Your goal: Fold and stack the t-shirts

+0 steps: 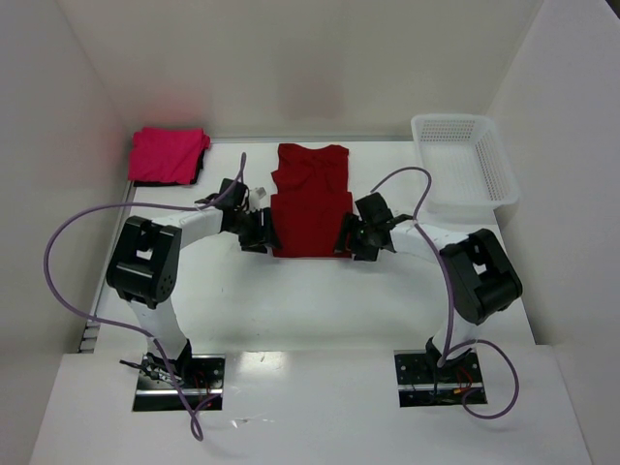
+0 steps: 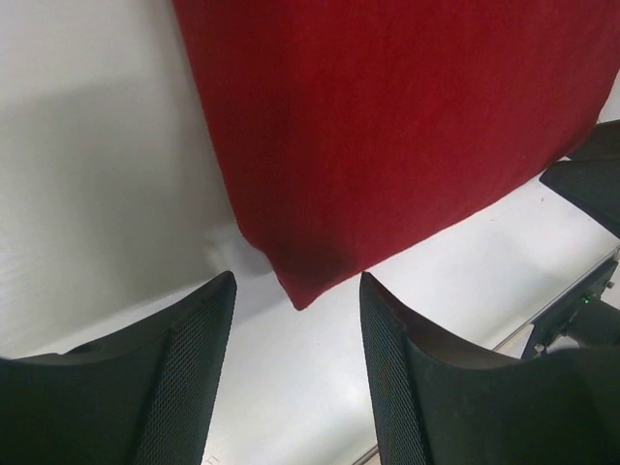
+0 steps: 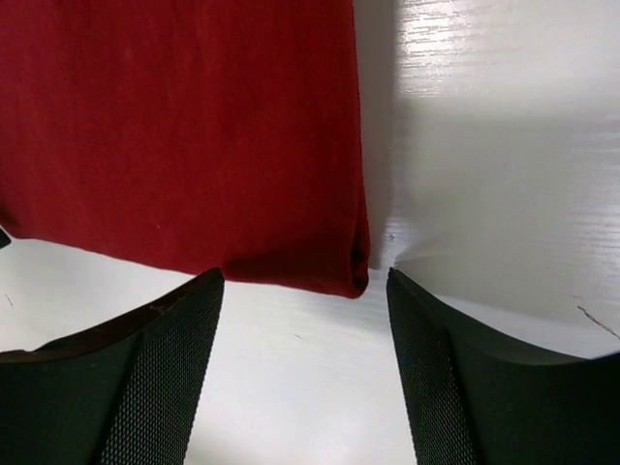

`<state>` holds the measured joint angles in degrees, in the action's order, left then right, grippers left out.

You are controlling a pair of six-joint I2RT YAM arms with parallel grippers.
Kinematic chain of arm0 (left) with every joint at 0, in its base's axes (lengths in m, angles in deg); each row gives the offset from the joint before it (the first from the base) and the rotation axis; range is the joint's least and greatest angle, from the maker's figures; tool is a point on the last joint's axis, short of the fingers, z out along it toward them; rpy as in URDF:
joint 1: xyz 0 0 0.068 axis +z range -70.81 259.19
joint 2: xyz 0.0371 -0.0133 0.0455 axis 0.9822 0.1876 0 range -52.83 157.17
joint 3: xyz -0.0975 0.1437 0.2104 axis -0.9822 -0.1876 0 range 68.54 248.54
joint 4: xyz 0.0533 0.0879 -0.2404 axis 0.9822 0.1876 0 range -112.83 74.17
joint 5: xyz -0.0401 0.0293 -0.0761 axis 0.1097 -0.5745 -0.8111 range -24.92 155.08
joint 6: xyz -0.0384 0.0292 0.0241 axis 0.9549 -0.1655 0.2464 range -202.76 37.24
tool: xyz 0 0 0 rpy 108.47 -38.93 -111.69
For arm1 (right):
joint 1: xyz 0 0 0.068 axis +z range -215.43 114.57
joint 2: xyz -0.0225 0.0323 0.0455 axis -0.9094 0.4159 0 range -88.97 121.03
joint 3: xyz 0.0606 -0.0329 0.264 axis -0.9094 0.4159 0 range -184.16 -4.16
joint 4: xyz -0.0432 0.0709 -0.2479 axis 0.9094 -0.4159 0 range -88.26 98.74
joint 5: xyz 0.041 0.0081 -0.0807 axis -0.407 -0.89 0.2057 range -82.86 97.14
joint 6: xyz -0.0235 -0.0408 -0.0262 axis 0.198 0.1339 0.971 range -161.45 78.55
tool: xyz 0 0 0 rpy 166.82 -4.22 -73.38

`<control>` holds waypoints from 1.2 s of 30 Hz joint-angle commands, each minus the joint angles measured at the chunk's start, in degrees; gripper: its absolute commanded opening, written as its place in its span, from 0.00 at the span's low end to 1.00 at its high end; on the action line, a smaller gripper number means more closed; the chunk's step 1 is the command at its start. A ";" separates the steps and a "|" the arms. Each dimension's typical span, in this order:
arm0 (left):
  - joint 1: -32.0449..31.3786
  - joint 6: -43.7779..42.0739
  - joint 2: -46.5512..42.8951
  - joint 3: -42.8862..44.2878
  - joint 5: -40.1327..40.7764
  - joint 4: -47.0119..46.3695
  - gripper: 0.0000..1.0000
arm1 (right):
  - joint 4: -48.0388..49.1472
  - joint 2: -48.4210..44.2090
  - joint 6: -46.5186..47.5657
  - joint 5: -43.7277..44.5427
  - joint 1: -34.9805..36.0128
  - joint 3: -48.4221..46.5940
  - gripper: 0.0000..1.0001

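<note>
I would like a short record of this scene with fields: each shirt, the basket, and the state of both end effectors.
red t-shirt: flat at the middle of the table, sides seem folded in, collar toward the far side
pink t-shirt: folded, far left corner
basket: white mesh, far right corner
left end effector: open, at the red t-shirt's near left corner, not gripping
right end effector: open, at its near right corner, not gripping
stack: begun, pink t-shirt on a black one; red t-shirt lies apart

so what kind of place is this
Likely a robot lab test cell: left arm and right arm bolted to a white table, enclosed by plain white walls.
</note>
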<state>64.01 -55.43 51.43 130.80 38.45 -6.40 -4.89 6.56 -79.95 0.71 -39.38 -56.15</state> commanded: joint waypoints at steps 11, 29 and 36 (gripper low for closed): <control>-2.31 0.53 2.61 2.87 -0.17 -3.07 0.57 | 2.47 2.30 0.71 2.04 -0.03 -2.68 0.56; -2.84 0.00 2.61 3.39 0.88 -0.96 0.19 | 1.94 3.44 1.76 2.40 -0.03 -3.74 0.12; -3.37 -0.53 -1.17 1.73 1.41 2.55 0.01 | 0.80 0.63 1.76 1.34 -0.03 -1.72 0.00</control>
<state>61.23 -55.45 54.32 132.66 39.72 -6.47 -4.14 9.44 -78.86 1.78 -39.36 -57.85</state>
